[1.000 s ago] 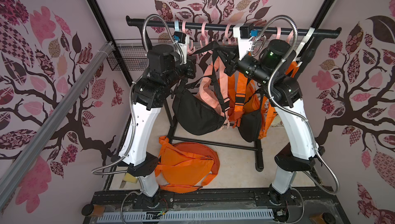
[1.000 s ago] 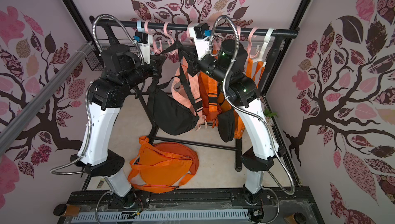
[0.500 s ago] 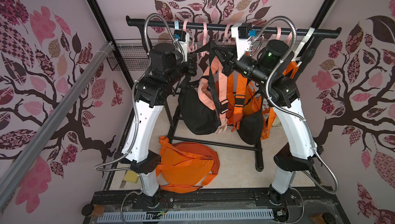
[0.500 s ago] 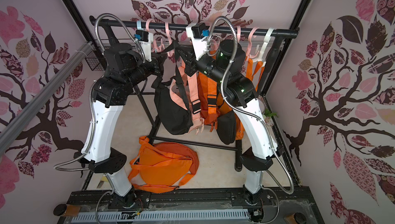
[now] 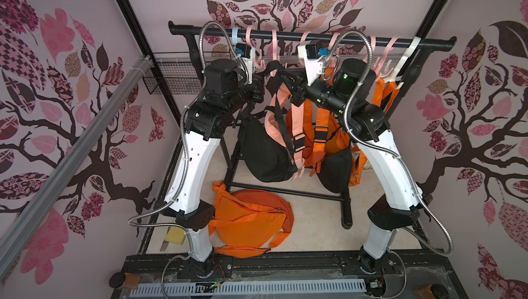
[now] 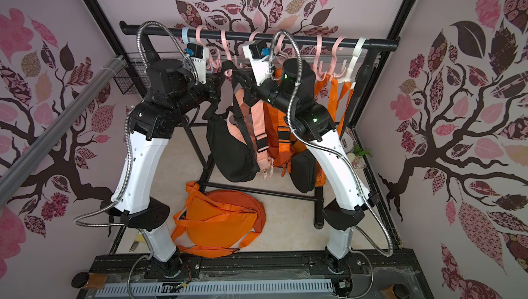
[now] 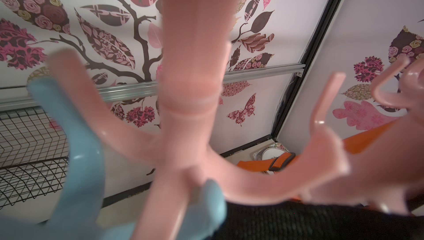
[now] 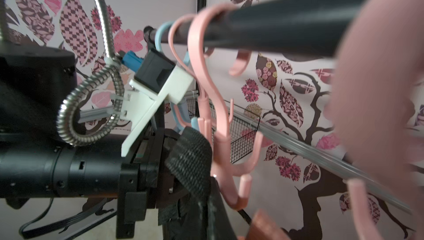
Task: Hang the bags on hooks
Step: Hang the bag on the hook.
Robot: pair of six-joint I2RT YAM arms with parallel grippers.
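Left gripper (image 5: 258, 96) and right gripper (image 5: 291, 89) each pinched the black webbing strap (image 8: 190, 156), lifting a loop of it beside a pink plastic pronged hook (image 8: 221, 149) — evidently to slip it over a prong — while the black crescent-shaped fabric bag (image 5: 265, 152) dangled beneath them, mid-frame, apparently not yet hung.
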